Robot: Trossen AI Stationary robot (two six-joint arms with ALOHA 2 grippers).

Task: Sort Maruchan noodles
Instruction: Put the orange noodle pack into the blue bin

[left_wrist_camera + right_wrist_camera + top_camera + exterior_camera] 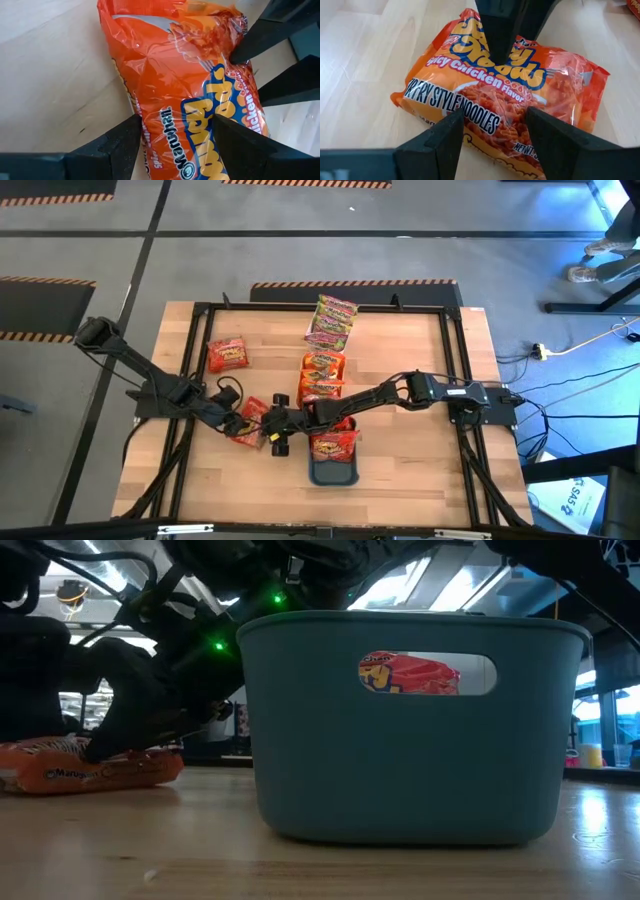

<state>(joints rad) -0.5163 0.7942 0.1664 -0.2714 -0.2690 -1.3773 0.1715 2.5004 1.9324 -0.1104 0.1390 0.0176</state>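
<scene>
Both tools meet at lower centre of the high view over one orange Maruchan packet lying flat on the counter. The left tool straddles it, parted; the right tool grips it, probably for a handover toward the teal tray.

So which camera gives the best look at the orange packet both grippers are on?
The right wrist view: the orange packet lies almost whole, label readable. The left wrist view shows one end of it, close up. The high view shows it small, between the arms. The low view shows only its edge, left of the teal bin.
</scene>
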